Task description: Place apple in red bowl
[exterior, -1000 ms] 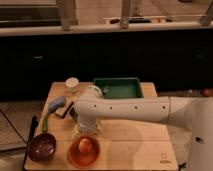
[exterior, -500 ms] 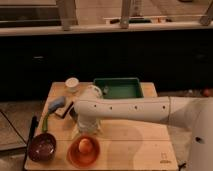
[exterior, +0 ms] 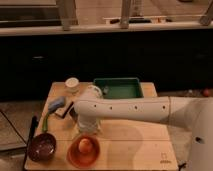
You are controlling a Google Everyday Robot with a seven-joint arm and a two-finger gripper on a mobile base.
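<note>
Gripper (exterior: 86, 127) sits at the end of the white arm (exterior: 135, 109), low over the wooden table (exterior: 135, 147), directly behind the red bowl (exterior: 83, 152) as the camera sees it. Whether it is spread or pressed together I cannot tell, because the wrist housing hides the tip.

From the task's thing outward: the apple (exterior: 86, 146) lies inside the red bowl, close to its middle, with orange-red rim showing all round it. Nothing of the arm touches the fruit; it appears to rest on the bowl's floor on its own. The bowl stands at the near edge of the table, and the gripper is just beside its far rim, so the apple lies from the tool toward the camera and a little lower. Being round, the fruit has no long axis to line up with.

Judged from this, the placing looks done, and the coming move is a withdrawal: up and away toward the back, without dragging the rim.

Left of the red bowl, well apart from it, stands the dark purple-brown bowl (exterior: 41, 147). Farther back are a green tray (exterior: 131, 92), a small white cup (exterior: 72, 84) and a blue object (exterior: 56, 104).
</note>
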